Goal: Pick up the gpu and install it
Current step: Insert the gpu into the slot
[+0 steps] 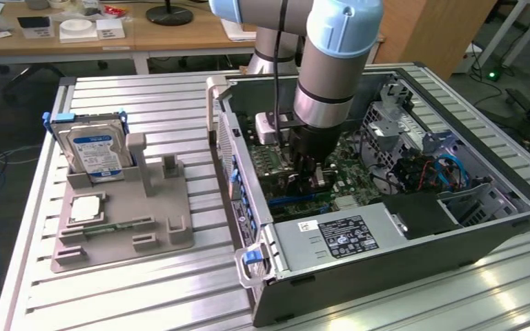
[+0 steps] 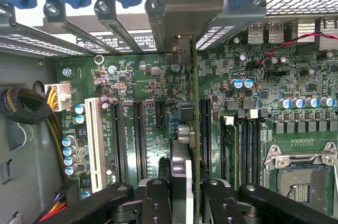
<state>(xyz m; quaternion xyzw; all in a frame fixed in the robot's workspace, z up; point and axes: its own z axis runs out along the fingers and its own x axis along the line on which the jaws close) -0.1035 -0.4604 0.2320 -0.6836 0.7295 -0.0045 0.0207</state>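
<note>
1 hand point(image 2: 182, 195) gripping gpu point(image 2: 194, 129) edge-on, over mobo slots point(image 2: 140, 134)

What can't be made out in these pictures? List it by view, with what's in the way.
- Whether the gpu is seated: in the wrist view the card stands edge-on in the gripper and hides its own lower edge.
- That same lower edge: in the exterior view the arm covers it.
- Print on the hard drive and the power supply label: too small in the exterior view.
</note>
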